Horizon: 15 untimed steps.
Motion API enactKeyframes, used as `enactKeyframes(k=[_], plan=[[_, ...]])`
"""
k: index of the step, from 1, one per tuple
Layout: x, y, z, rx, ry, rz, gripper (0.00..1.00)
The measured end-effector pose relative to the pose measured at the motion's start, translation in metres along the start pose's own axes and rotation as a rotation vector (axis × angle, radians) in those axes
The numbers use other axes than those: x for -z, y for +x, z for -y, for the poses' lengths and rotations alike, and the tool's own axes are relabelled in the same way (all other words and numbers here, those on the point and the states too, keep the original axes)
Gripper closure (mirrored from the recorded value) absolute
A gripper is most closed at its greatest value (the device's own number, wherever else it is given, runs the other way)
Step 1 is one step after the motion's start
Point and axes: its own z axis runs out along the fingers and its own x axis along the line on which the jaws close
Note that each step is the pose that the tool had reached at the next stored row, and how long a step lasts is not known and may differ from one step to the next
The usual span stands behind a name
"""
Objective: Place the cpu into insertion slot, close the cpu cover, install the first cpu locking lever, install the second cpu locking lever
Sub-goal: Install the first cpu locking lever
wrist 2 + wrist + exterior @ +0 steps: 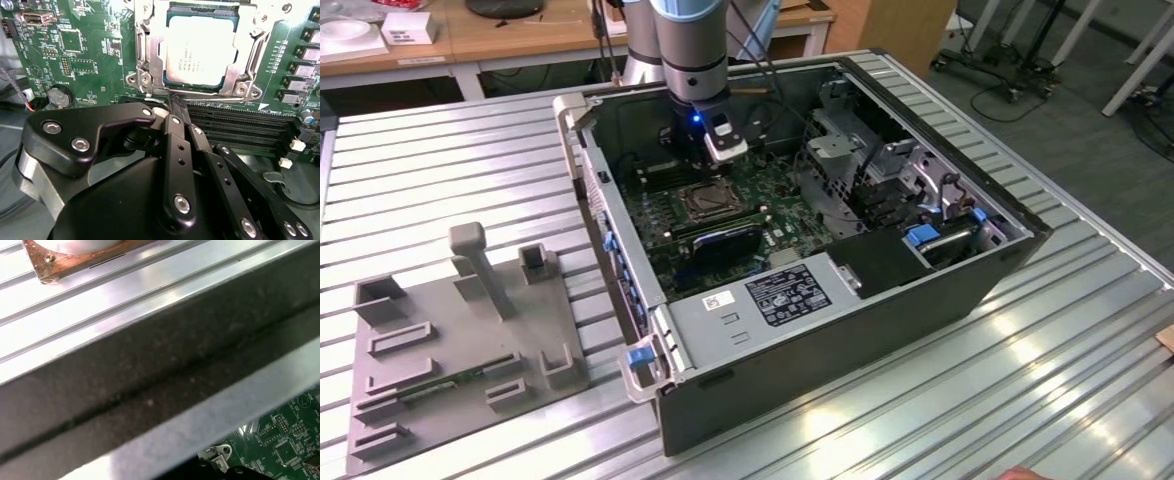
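The black pincer [177, 104] is clenched, with its fingertips brought together at the edge of the socket. They touch or nearly touch a thin silvery wire lever [215, 96] that runs along that edge. I cannot tell if the wire is pinched between the tips or only pressed by them.

Just beyond the tips, the small square cpu with the dull grey metal face [200, 50] already lies in the insertion slot [707, 200]. The thin silvery cpu cover [147, 50] is folded down around it, so the chip shows through its square window. I therefore judge that the placing and the closing are done and that a locking lever is the step in hand. This calls for a steady push that keeps the wire from slipping off the tips.

Around the socket are the green motherboard [90, 45] and the long black memory slots [240, 125]. All of it sits inside the open dark computer case [854, 330] on the ribbed metal counter [454, 170].

The pincer's own body covers the near side of the board. The far edge of the cover is cut off, and I cannot make out if either lever is hooked.
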Motion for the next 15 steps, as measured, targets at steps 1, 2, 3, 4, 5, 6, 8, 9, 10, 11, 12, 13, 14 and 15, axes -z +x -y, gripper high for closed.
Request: enactKeyframes(k=[1,2,3,4,5,6,8,9,10,11,12,13,14,15], plan=[[0.0012,-0.0001,-0.0002,0.0,0.0,0.0,0.9],[0.0024,-0.0002,-0.0005,-0.001,0.0001,0.0,0.9],[0.0036,-0.0003,-0.0007,-0.001,0.0001,0.0,0.9],[0.0045,-0.0004,-0.0008,-0.001,0.0001,0.0001,0.9],[0.0049,-0.0004,-0.001,-0.001,0.0001,0.0002,0.9],[0.0048,-0.0004,-0.001,-0.001,0.0006,0.0007,0.9],[0.0049,-0.0004,-0.0009,-0.001,0.0025,0.0014,0.9],[0.0049,-0.0004,-0.0009,-0.001,0.0027,0.0014,0.9],[0.0049,-0.0003,-0.0008,-0.001,0.0032,0.0015,0.9],[0.0046,-0.0003,-0.0009,0.0,0.005,0.0026,0.9],[0.0044,-0.0002,-0.0008,0.0,0.008,0.0041,0.9],[0.0042,-0.0002,-0.0007,0.001,0.0107,0.0054,0.9],[0.0038,-0.0001,-0.0006,0.001,0.0134,0.0068,0.9],[0.0032,-0.0001,-0.0005,0.002,0.0154,0.0079,0.9]])
